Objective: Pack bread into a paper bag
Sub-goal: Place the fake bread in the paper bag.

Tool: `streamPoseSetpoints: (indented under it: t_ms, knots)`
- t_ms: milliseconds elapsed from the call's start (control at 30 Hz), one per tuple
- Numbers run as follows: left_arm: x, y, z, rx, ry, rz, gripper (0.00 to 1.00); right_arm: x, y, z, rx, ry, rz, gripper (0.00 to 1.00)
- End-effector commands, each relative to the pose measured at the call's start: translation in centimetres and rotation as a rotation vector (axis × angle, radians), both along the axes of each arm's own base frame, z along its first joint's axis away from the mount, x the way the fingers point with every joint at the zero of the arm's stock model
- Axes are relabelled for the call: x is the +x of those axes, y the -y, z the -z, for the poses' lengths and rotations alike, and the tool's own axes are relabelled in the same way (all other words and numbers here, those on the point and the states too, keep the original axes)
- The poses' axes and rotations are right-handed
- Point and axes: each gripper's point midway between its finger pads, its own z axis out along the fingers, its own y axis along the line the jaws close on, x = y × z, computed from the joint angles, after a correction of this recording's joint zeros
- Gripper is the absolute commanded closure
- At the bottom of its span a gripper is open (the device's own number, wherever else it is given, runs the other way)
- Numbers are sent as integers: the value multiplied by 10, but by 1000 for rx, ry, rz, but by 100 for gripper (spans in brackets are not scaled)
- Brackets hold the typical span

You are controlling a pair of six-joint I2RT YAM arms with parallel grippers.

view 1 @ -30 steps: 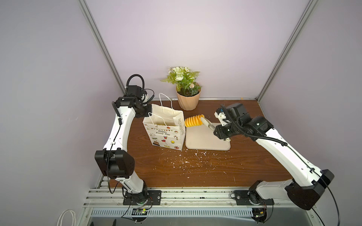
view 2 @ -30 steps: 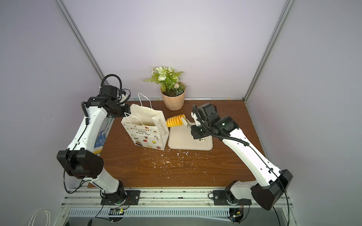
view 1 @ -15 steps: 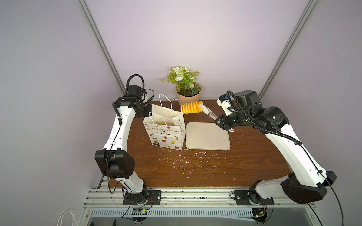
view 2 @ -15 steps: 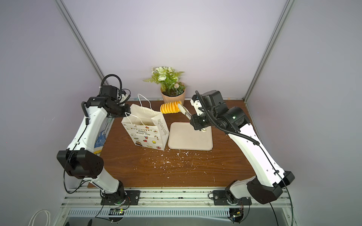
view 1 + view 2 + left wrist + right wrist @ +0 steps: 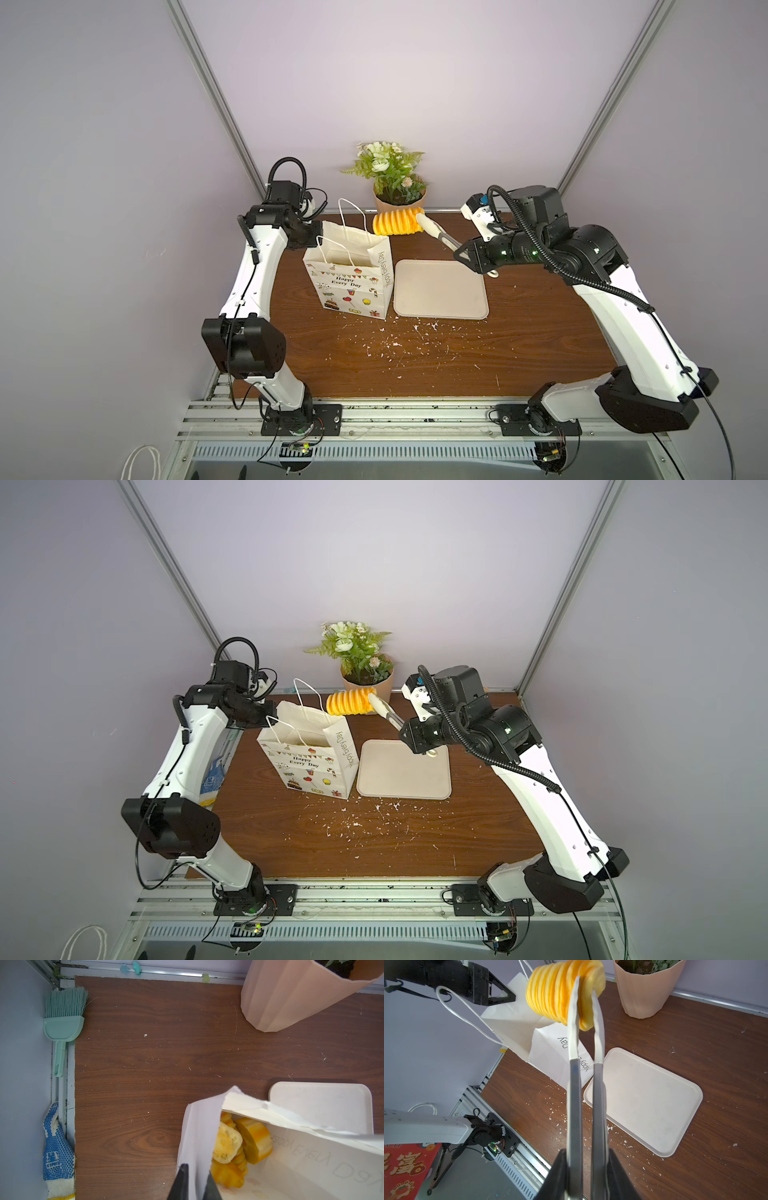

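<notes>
The white paper bag (image 5: 353,282) (image 5: 307,762) stands open left of the tray. My left gripper (image 5: 320,235) (image 5: 196,1167) is shut on its left rim. Several golden bread pieces (image 5: 228,1145) lie inside the bag. My right gripper (image 5: 465,255) (image 5: 586,1153) is shut on a pair of white tongs (image 5: 440,237) (image 5: 585,1064). The tongs pinch a ridged oblong loaf (image 5: 395,222) (image 5: 349,702) (image 5: 560,995) by one end. The loaf hangs in the air just beyond the bag's back right corner, in front of the flowerpot.
The beige tray (image 5: 440,291) (image 5: 650,1101) lies bare beside the bag. A peach flowerpot (image 5: 386,688) (image 5: 291,997) stands at the back edge. White crumbs (image 5: 399,345) dot the wood in front. A green brush (image 5: 62,1018) and a glove (image 5: 56,1147) lie along the left edge.
My right arm has lifted the loaf in the tongs off the tray's height, up and back-left toward the bag's top. The left arm and the bag have stayed put.
</notes>
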Motion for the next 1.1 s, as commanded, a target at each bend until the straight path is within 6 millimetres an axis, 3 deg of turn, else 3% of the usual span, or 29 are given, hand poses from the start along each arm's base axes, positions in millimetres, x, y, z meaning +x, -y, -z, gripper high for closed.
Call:
streamPoseSetpoints:
  t_ms: [0, 267, 633, 833, 1067]
  knots:
    - [0, -4, -1, -4, -9, -12, 85, -12, -19, -21, 90, 37, -80, 93]
    - [1, -5, 1, 1, -13, -15, 84, -17, -55, -13, 66, 32, -158, 93]
    - [-3, -4, -3, -1, -6, -11, 83, 11, -79, -19, -8, 102, -176, 91]
    - [-4, -4, -3, 0, -6, -13, 83, 12, -106, -14, -11, 91, -240, 90]
    - [-5, -7, -5, 15, 2, -20, 83, 8, -109, 0, -87, 80, -252, 87]
